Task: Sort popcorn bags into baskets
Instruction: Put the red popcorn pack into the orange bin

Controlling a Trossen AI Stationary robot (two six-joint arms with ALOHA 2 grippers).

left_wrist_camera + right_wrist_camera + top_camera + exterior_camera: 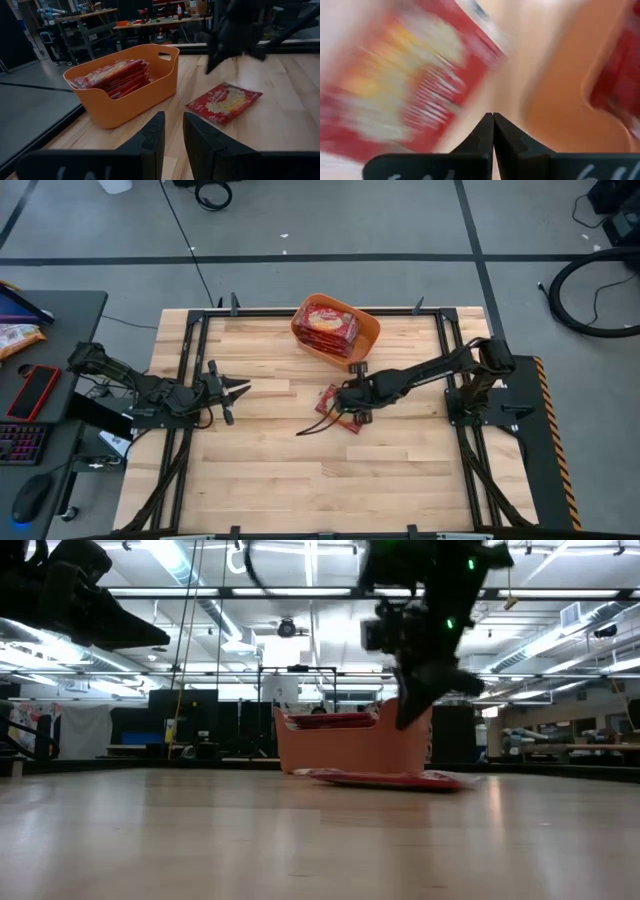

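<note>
Hovering over the last popcorn bag (224, 102) lying flat on the table beside the orange tub (117, 102), our right gripper (493, 117) is pinched shut and empty — left gripper (172, 132) waits, fingers narrowly parted. We judge it light, slippery, crinkly — best pinched at an edge.

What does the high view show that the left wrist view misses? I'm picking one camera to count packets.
Only the high view shows the whole wooden table, the waiting left gripper, and the shut right gripper over the flat red popcorn packet lying outside. Only the left wrist view shows the stacked packets' edges side-on. Both share the bright orange plastic tub holding red packets and the loose one beside it.
</note>
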